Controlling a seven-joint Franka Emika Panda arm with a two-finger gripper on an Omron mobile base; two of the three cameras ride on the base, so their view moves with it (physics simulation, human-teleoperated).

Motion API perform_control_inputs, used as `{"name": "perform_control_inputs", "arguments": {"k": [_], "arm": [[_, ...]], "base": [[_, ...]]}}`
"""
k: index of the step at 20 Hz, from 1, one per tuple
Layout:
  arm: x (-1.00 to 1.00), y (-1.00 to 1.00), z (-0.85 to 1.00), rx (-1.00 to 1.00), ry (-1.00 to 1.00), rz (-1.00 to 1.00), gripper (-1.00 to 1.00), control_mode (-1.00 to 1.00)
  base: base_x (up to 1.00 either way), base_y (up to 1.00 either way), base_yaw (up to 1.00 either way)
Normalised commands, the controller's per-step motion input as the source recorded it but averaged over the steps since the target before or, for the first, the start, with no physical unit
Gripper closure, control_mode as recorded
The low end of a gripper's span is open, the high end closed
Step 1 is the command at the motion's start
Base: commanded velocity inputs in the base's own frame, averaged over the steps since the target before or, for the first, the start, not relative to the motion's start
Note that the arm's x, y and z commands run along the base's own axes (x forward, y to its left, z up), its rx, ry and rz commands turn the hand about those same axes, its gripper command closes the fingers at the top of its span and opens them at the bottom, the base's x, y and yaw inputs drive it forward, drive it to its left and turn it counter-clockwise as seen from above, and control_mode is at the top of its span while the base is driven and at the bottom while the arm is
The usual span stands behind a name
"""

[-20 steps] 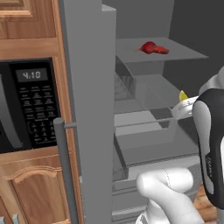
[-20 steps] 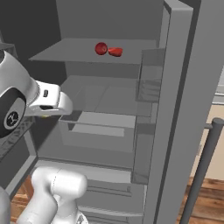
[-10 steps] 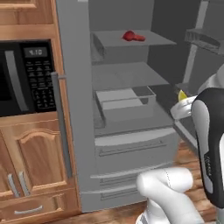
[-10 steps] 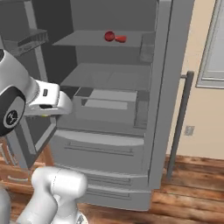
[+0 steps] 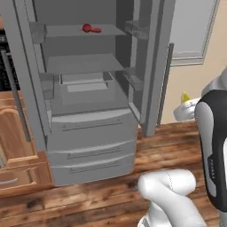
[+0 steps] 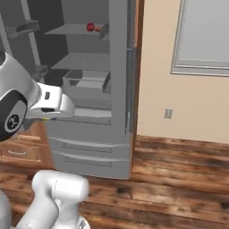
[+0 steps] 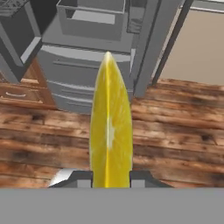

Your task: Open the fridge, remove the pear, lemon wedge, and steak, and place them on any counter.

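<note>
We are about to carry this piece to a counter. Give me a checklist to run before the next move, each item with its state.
1. Small bright yellow lemon wedge sits between the tool fingers: ok.
2. Wedge is out of the tall grey metal French-door fridge, over the wood-plank floor: ok.
3. Fridge doors stand open for the next pick: ok.
4. Small flat red steak lies on the upper shelf, not yet taken: ok.
5. Pear's place: cannot tell.
6. Counter to set the wedge on in sight: not ok.
</note>
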Motion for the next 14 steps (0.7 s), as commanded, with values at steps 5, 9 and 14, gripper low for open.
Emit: {"name": "perform_control_inputs", "arguments": {"k": [5,9,14], "arm": [[0.0,0.0,0.0,0.0,0.0,0.0,1.0,1.0],[0.0,0.0,0.0,0.0,0.0,0.0,1.0,1.0],[0.0,0.0,0.0,0.0,0.0,0.0,1.0,1.0]], "base": [[-1.0,-0.04,0.0],[-1.0,0.18,0.05],[-1.0,0.37,0.29]]}}
